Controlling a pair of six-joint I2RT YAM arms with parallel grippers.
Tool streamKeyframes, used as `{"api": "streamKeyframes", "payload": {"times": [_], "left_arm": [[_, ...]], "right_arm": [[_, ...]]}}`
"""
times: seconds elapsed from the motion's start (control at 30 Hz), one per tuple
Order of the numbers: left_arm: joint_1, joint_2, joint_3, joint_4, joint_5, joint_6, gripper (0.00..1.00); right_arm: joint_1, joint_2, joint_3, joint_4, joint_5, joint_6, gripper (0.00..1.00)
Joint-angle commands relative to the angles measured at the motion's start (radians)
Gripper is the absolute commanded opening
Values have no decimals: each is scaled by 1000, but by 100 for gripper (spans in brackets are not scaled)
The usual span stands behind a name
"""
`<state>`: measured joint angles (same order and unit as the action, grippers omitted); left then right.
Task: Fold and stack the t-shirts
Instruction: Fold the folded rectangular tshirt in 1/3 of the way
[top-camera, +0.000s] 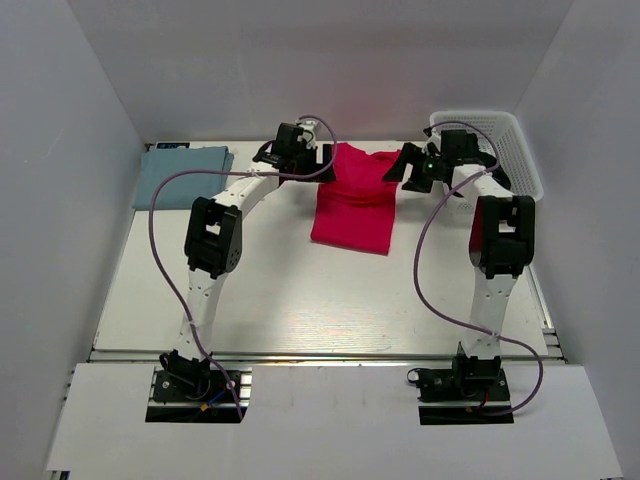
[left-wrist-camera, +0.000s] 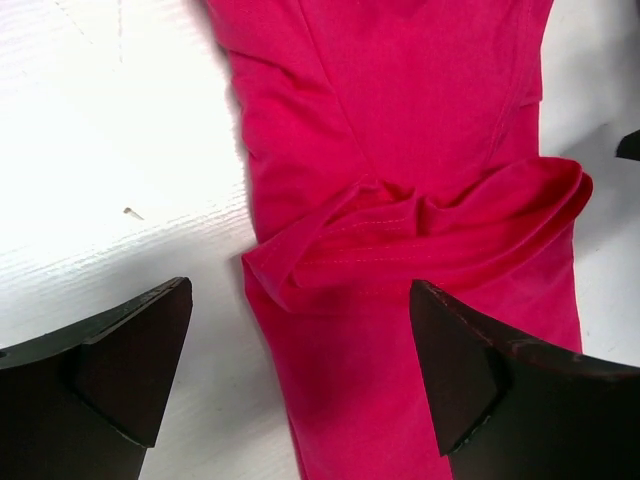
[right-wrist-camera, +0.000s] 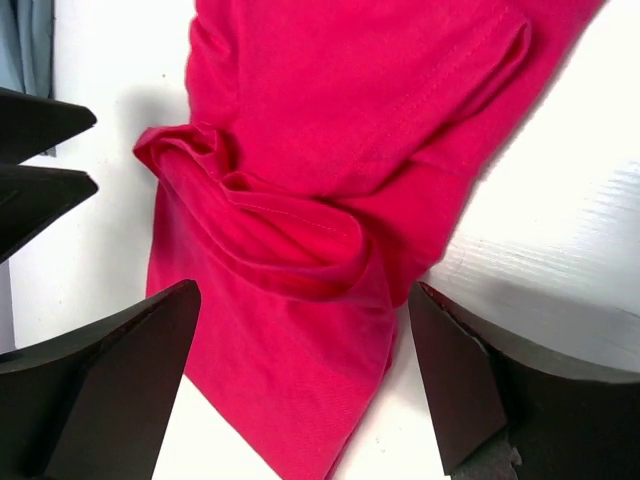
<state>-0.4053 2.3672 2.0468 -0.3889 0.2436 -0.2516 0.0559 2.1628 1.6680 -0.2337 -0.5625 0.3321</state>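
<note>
The white table (top-camera: 300, 300) carries everything. The red shirt (top-camera: 352, 205) lies at its far middle, folded into a narrow strip running near to far, with a loose bunched fold (left-wrist-camera: 420, 235) across it. The basket (top-camera: 515, 150) stands at the far right corner, partly hidden by the right arm. The blue-grey shirt (top-camera: 180, 172) lies folded flat at the far left corner, well apart from the red one. The left gripper (left-wrist-camera: 300, 300) and the right gripper (right-wrist-camera: 305, 295) hang over the red shirt's far end, jaws spread wide, holding nothing.
</note>
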Motion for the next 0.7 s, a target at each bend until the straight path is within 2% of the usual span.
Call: {"api": "streamKeyframes", "payload": {"times": [0.0, 0.17, 0.27, 0.33, 0.37, 0.47, 0.67], "left_arm": [[16, -101, -28, 19, -4, 9, 100], [16, -187, -138, -65, 5, 18, 100], [16, -285, -261, -77, -7, 9, 100], [16, -354, -413, -41, -18, 9, 100], [16, -426, -512, -27, -32, -1, 100], [16, -528, -676, -5, -94, -11, 100], [16, -747, -887, -5, -176, -31, 100]], "right_arm": [[-1, -90, -11, 37, 1, -31, 90], [44, -188, -128, 5, -53, -105, 90], [110, -204, -186, -4, -76, -168, 90], [145, -195, -218, 8, -97, -183, 90], [154, -181, -221, 20, -96, -180, 90], [206, -140, -218, 60, -105, -159, 90], [269, -40, -143, 173, -36, -104, 90]]}}
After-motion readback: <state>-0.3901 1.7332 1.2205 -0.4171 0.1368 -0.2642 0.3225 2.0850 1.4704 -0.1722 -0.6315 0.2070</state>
